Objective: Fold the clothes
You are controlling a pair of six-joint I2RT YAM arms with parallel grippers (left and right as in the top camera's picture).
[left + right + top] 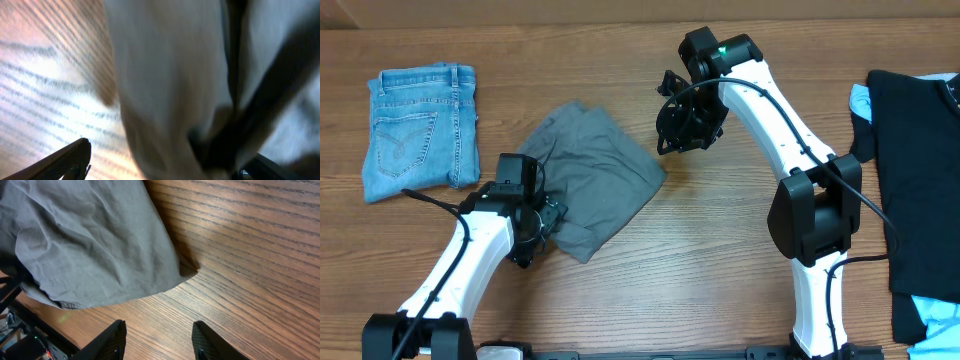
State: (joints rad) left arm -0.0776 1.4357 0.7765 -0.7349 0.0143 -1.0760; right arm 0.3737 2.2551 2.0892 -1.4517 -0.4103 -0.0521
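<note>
1. Tabletop [650,300]: the grey shorts [595,175] lie rumpled left of centre, looking partly doubled already.
2. Your left end effector [548,222] sits at their near-left edge, jaws wide with cloth between them. Pinching that edge seems next.
3. Your right end effector [160,342] hovers partly open and empty beside their right corner.

grey shorts [600,180] loosely folded | left hand [535,228] at their lower-left edge | right hand [682,128] near their right corner
</note>
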